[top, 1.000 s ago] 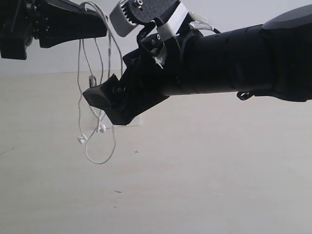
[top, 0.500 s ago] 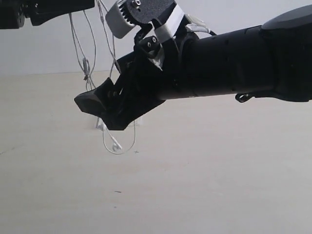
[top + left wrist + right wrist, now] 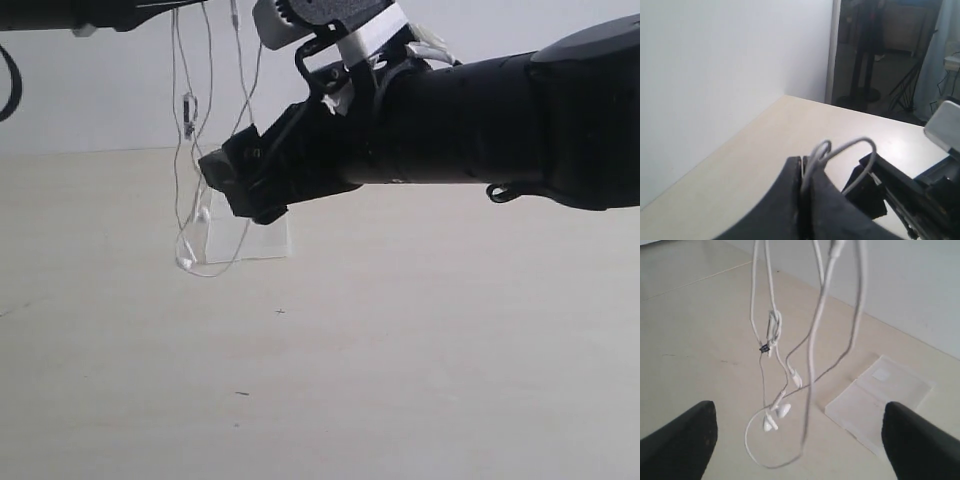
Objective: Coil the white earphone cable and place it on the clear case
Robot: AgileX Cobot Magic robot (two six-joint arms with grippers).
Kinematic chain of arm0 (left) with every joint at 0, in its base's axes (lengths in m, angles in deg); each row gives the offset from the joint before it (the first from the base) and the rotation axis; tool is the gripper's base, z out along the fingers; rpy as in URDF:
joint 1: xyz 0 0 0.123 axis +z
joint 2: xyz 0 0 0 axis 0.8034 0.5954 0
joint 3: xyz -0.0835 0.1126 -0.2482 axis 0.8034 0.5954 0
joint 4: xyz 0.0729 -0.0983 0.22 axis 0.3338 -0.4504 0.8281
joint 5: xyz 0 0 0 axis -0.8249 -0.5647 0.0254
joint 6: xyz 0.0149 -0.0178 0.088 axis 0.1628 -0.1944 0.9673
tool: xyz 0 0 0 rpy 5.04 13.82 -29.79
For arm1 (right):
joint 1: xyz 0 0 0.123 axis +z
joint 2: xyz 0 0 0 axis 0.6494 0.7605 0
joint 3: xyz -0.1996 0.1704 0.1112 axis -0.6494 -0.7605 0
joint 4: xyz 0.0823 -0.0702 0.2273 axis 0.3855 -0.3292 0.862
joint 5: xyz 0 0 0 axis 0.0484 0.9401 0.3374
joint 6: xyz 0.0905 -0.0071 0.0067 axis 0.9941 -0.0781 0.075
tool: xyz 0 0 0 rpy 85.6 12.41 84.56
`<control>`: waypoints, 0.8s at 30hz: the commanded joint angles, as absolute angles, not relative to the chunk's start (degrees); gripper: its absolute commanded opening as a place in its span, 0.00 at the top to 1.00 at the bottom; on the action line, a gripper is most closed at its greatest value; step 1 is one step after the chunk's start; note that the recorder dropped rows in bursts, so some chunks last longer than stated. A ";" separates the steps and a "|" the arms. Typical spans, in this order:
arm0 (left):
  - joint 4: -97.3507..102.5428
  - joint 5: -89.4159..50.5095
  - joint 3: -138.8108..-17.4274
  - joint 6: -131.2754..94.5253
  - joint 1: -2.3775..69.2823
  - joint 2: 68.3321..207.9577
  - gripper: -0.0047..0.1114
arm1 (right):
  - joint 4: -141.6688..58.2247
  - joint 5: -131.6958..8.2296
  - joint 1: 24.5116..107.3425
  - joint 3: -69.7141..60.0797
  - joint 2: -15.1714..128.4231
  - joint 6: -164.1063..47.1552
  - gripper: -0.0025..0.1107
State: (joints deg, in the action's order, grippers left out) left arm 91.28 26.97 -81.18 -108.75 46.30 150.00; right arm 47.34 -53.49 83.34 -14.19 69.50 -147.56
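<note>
The left gripper (image 3: 802, 167) pinches the earphone cable (image 3: 811, 355) high over the pale table (image 3: 420, 380) — its 2 earbuds (image 3: 783, 411) hang free near the clear case (image 3: 880, 395) — while the right gripper (image 3: 799, 440) gapes wide.

Gripper (image 3: 801, 440) jaws wide apart, black fingers (image 3: 682, 440) touching nothing. White earphone cable (image 3: 812, 355) hangs in loose loops ahead of gripper, in line with the gap. Inline remote (image 3: 773, 332) on one strand, two earbuds (image 3: 777, 415) dangling close together near lowest loop. Clear case (image 3: 865, 407) flat on pale worktop (image 3: 695, 335), beyond cable; small white label (image 3: 882, 374) on far panel.
</note>
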 commanded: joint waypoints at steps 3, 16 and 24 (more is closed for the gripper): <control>89.87 21.95 -81.40 -109.45 43.68 149.70 0.96 | 48.37 -57.11 83.16 -13.75 69.70 -143.68 0.24; 85.55 18.90 -81.40 -109.59 43.38 149.70 0.96 | 48.78 -61.73 83.16 -13.65 69.70 -140.81 0.24; 85.12 12.74 -81.40 -109.00 40.20 149.70 0.96 | 48.78 -57.50 83.16 -10.46 73.30 -140.70 0.24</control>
State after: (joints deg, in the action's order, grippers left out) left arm 86.01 15.01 -81.18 -109.05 40.84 149.84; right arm 48.70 -59.17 83.34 -11.30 71.69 -140.84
